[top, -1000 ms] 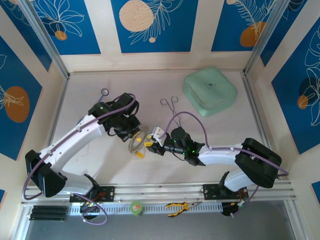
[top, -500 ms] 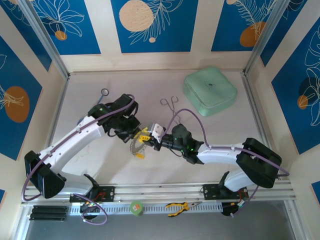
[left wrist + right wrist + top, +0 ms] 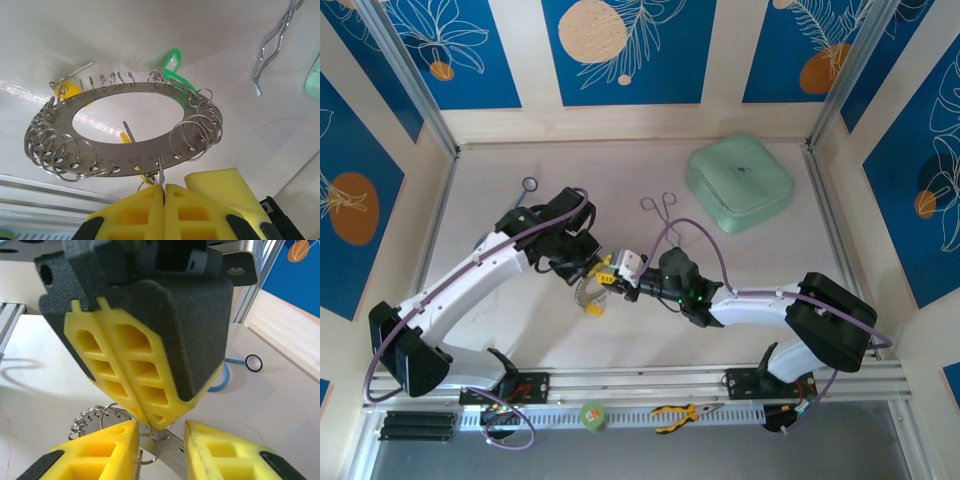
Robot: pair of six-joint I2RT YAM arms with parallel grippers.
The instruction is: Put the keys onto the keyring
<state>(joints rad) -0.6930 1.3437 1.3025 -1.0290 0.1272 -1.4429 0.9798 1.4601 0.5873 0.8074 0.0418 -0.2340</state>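
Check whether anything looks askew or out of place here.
The keyring is tilted, not flat: the left gripper, shut, holds it by one spot on its rim, so it hangs askew. Nothing looks spilled or broken.

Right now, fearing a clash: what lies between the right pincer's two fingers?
The shut tip of the left pincer and a few small rings of the keyring, seen in the right wrist view.

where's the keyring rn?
Middle of the table in the top view: the keyring hangs from the shut left gripper, pinched at its near rim, with the open right gripper just to its right.
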